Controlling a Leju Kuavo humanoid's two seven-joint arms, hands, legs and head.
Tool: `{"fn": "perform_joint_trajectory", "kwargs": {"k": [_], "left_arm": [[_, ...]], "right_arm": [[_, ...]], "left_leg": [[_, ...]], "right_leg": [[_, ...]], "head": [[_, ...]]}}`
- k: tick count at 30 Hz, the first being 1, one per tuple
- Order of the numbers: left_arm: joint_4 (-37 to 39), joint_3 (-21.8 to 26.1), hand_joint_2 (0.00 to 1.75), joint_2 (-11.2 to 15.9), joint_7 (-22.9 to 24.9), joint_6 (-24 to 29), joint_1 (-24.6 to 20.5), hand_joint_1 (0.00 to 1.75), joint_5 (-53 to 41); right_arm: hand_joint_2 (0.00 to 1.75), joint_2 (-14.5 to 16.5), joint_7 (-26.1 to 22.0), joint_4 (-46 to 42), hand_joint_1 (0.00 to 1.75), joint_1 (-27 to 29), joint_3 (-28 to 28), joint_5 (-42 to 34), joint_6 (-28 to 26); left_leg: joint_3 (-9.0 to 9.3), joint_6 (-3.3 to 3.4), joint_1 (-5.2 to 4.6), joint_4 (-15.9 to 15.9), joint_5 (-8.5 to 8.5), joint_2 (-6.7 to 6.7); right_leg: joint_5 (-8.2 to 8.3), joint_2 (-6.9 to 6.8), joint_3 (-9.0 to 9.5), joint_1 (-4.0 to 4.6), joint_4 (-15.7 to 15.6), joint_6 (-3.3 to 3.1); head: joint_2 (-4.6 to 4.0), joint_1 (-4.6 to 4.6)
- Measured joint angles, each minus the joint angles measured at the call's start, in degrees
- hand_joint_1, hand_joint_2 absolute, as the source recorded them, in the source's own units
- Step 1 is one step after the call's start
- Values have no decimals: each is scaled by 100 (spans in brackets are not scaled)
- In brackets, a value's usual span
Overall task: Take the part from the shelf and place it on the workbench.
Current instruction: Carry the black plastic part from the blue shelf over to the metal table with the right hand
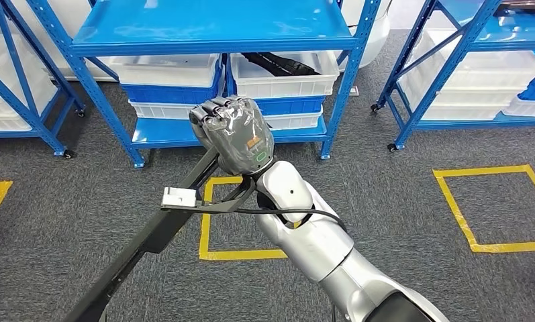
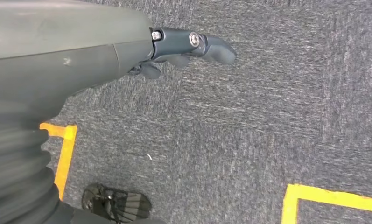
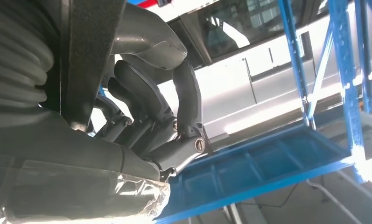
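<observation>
Above grey carpet, before blue shelf (image 1: 211, 30): right robot hand (image 1: 232, 134) clamped on long dark part (image 1: 150, 235), part slanting down toward lower left of head view. Left robot hand (image 2: 184, 49) hangs over floor, fingers loosely apart, holding nothing. Judged step: carry under way, part off shelf. Worktop not seen; you must turn, locate it, keep grip firm.

Blue shelf (image 1: 211, 30) holds white bins (image 1: 284, 74), one perhaps containing dark parts.
</observation>
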Motion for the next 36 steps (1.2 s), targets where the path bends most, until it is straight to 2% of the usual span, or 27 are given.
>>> {"fn": "perform_joint_trajectory", "kwargs": {"k": [2, 3, 5, 6, 8, 9, 10, 12, 13, 14, 16, 17, 18, 19, 20, 21, 22, 23, 24, 25, 27, 28, 29, 30, 33, 34, 36], "left_arm": [[1, 1, 175, -5, 3, 3, 6, 0, 2], [1, 2, 175, -10, 3, 5, 3, 0, 4], [-1, 5, 175, -16, -1, 9, -2, 0, 8], [-1, 9, 175, -16, -2, 10, -3, 0, 8], [-1, 14, 175, -16, -3, 11, -2, 0, 8], [-1, 15, 175, -17, -2, 10, -2, 0, 6], [-1, 16, 175, -18, 1, 11, -2, 0, 3], [-1, 17, 175, -19, 9, 15, -5, 0, -7], [-1, 17, 175, -19, 12, 16, -7, 0, -12], [-1, 17, 175, -19, 15, 17, -9, 0, -21], [-1, 17, 175, -21, 22, 17, -10, 0, -44], [-1, 17, 175, -22, 26, 17, -8, 0, -54], [0, 17, 175, -24, 29, 17, -5, 0, -62], [1, 16, 175, -26, 31, 17, -2, 0, -67], [1, 16, 175, -27, 33, 17, 0, 0, -73], [1, 15, 175, -26, 34, 17, 0, 0, -81], [1, 15, 175, -25, 36, 16, 0, 0, -88], [1, 15, 175, -22, 37, 16, 0, 0, -95], [1, 15, 175, -20, 38, 14, 0, 0, -101], [1, 15, 175, -19, 38, 13, -1, 0, -106], [0, 15, 175, -17, 38, 11, -9, 0, -115], [-1, 15, 175, -17, 39, 11, -19, 0, -119], [-1, 15, 175, -17, 40, 11, -27, 0, -122], [-1, 15, 175, -17, 42, 11, -33, 0, -124], [0, 15, 175, -21, 46, 10, -34, 0, -131], [0, 16, 175, -25, 47, 9, -38, 0, -133], [-1, 17, 175, -27, 47, 8, -48, 0, -145]], "right_arm": [[175, -3, -4, -1, 175, 1, -1, 3, 15], [175, -5, -5, 0, 175, 0, -1, 4, 24], [175, -11, -7, 2, 175, -8, -2, 4, 33], [175, -15, -8, 3, 175, -10, -2, 4, 34], [175, -27, -11, 11, 175, -11, -1, 4, 34], [175, -33, -12, 16, 175, -11, -1, 3, 34], [175, -37, -13, 21, 175, -13, -1, 3, 34], [175, -33, -13, 23, 175, -41, -2, -1, 33], [175, -29, -13, 23, 175, -66, -2, -6, 32], [175, -27, -13, 24, 175, -93, -3, -20, 28], [175, -28, -19, 29, 175, -120, -10, -76, 22], [175, -31, -29, 33, 175, -122, -17, -114, 19], [175, -27, -40, 37, 175, -123, -23, -148, 16], [175, -22, -53, 39, 175, -126, -29, -176, 13], [175, -17, -63, 41, 175, -127, -33, -199, 10], [175, -13, -72, 44, 175, -125, -35, -221, 10], [175, -12, -84, 48, 175, -116, -37, -251, 15], [175, -13, -94, 53, 175, -102, -40, -283, 22], [175, -14, -103, 59, 175, -86, -43, -316, 29], [175, -16, -111, 63, 175, -71, -48, -347, 34], [175, -17, -120, 66, 175, -56, -62, -391, 39], [175, -17, -125, 66, 175, -57, -74, -408, 40], [175, -17, -130, 65, 175, -56, -87, -421, 43], [175, -16, -138, 64, 175, -54, -96, -430, 45], [175, -23, -165, 65, 175, -42, -109, -474, 87], [175, -30, -169, 65, 175, -40, -114, -495, 110], [175, -46, -178, 66, 175, -37, -129, -530, 140]], "left_leg": [[-49, 125, -37, -12, 72, 2], [-72, 189, -49, -25, 111, 8], [-138, 305, -47, -47, 189, 24], [-185, 342, -52, -46, 225, 30], [-288, 372, -61, -42, 304, 35], [-339, 370, -65, -41, 347, 34], [-386, 361, -68, -40, 388, 32], [-460, 327, -70, -39, 466, 26], [-490, 297, -77, -38, 503, 24], [-510, 262, -81, -40, 539, 25], [-524, 182, -81, -63, 609, 28], [-532, 143, -68, -77, 639, 29], [-556, 110, -56, -61, 612, 29], [-607, 84, -46, 37, 496, 30], [-690, 64, -38, 252, 295, 29], [-793, 48, -36, 574, 33, 30], [-901, 30, -34, 962, -224, 29], [-970, 11, -33, 1296, -403, 29], [-963, -6, -29, 1475, -489, 30], [-852, -20, -21, 1445, -479, 31], [-333, -32, 1, 787, -278, 34], [-83, -21, -3, 418, -201, 30], [82, 10, -14, 150, -152, 23], [143, 55, -36, 22, -135, 15], [67, 233, -83, -31, -7, 22], [32, 296, -79, -55, 55, 36], [-81, 382, -62, -84, 177, 61]], "right_leg": [[39, 1, -39, 12, -5, 88], [6, 3, -84, 3, 34, 116], [-260, 6, -283, -19, 425, 109], [-473, 8, -439, -28, 802, 90], [-826, 9, -680, -30, 1535, 90], [-898, 9, -669, -28, 1667, 111], [-883, 9, -528, -24, 1548, 141], [-725, 10, 48, -15, 745, 173], [-646, 13, 292, 6, 353, 161], [-592, 17, 444, 26, 82, 130], [-527, 27, 465, 77, -43, 49], [-480, 26, 447, 56, -60, 1], [-424, 23, 441, 33, -78, -42], [-357, 16, 423, 4, -95, -101], [-289, 8, 393, -28, -113, -152], [-236, 1, 355, -23, -111, -188], [-190, -4, 297, -14, -106, -215], [-148, -7, 239, -5, -102, -217], [-109, -9, 184, -1, -95, -210], [-75, -9, 130, -2, -85, -197], [-27, -7, 40, -12, -36, -159], [-11, -7, -8, 4, 7, -137], [8, -8, -50, 17, 42, -107], [34, -9, -82, 33, 63, -68], [112, -2, -150, 44, 55, 86], [41, 4, -205, 42, 126, 101], [-341, 13, -409, 24, 613, 63]], "head": [[0, 16], [0, 15], [0, 39], [0, 51], [0, 65], [0, 65], [0, 66], [0, 66], [0, 63], [0, 63], [0, 58], [0, 61], [0, 54], [0, 47], [0, 32], [0, 19], [0, 12], [0, 8], [0, 10], [0, 9], [0, 6], [0, 5], [0, 13], [0, 22], [0, 38], [0, 43], [0, 67]]}}
